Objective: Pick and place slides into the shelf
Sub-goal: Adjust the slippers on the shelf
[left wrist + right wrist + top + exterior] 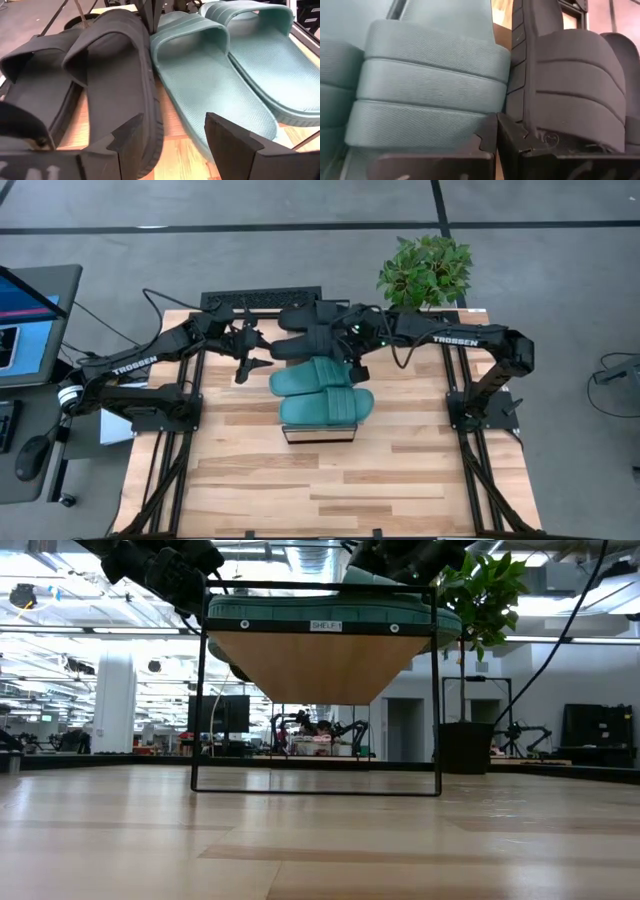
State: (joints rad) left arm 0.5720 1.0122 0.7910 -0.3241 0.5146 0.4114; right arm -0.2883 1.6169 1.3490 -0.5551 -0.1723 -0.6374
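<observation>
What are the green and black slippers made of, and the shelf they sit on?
The green slides look like soft matte rubber or foam: fine dimpled footbed, ribbed one-piece strap. The black slides look the same, only dark. The shelf seems pale wood board, with a thin black metal-looking frame.

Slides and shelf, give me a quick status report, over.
Left hand open, empty, facing the slides. Right hand shut, at the straps between green and black. All four slides, two green, two black, lie side by side on the shelf. Nothing in the way.
</observation>
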